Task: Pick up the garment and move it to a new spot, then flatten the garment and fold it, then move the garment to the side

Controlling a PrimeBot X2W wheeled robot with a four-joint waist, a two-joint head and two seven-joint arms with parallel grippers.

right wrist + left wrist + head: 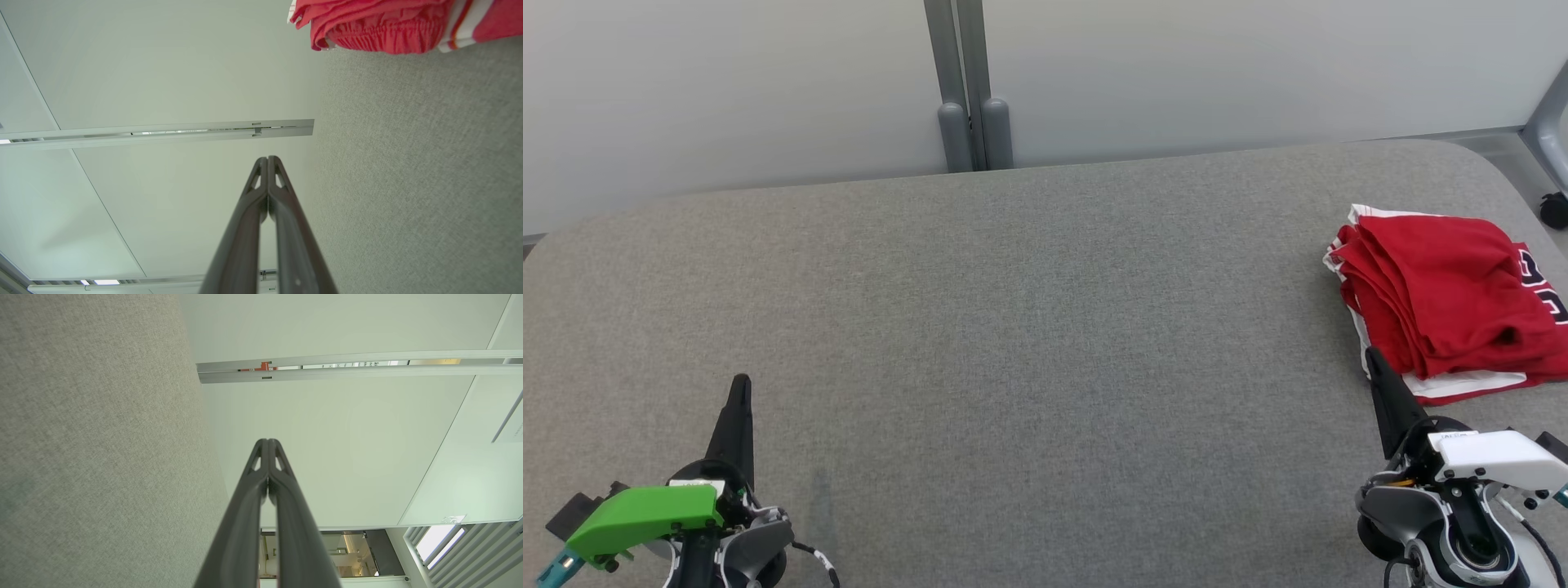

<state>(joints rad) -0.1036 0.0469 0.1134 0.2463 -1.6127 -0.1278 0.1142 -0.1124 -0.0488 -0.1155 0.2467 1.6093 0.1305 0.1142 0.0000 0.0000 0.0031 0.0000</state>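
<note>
We see a broad grey fabric surface with rounded far corners across most of the head view. Behind it stand pale wall panels that meet at a grey post. The garment, red with white trim, lies folded into a thick stack of layers at the far right of the surface, close to its right edge. Dark lettering runs along the garment's right side, but the frame cuts it off, so we cannot say what it reads. In the right wrist view the garment sits at the top, showing a gathered red band and a white-and-red striped hem resting on the grey fabric. The right gripper is at the lower right under a white cover. Its two dark fingers are pressed together on nothing, and the tip points at the garment's near left corner. From its own wrist camera the right gripper has bare grey fabric between it and the cloth, so the two are apart. The left gripper is at the lower left under a green cover, well apart from the garment. Its wrist view shows the left gripper clenched tip to tip and empty, above the grey surface and facing the pale wall.
</note>
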